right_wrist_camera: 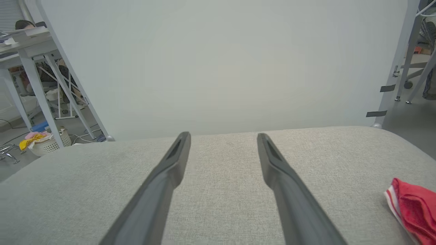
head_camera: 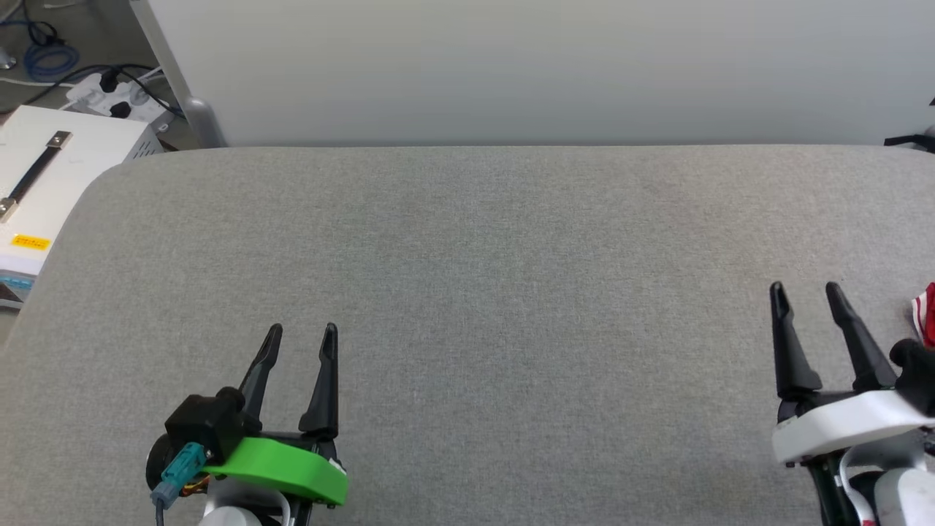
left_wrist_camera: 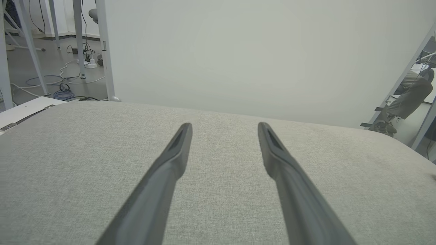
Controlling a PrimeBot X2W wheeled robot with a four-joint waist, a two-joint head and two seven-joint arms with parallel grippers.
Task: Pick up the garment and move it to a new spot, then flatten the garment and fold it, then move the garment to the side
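Only a corner of the garment (head_camera: 926, 313) shows at the far right edge of the head view: red cloth with red-white striped trim, lying on the grey table (head_camera: 511, 277). The same red garment (right_wrist_camera: 414, 209) lies at the lower right of the right wrist view, to the right of my fingers. My right gripper (head_camera: 806, 294) hovers open just left of it, nothing between its fingers (right_wrist_camera: 177, 160). My left gripper (head_camera: 303, 334) stands open and empty near the table's front left, far from the garment; its fingers (left_wrist_camera: 178, 146) point toward the back wall.
A pale partition wall (head_camera: 511, 66) stands behind the table. A white box (head_camera: 51, 175) with a black handle sits off the table's left corner, with cables (head_camera: 44, 58) on the floor. A person's leg (left_wrist_camera: 407, 98) shows past the partition's right edge.
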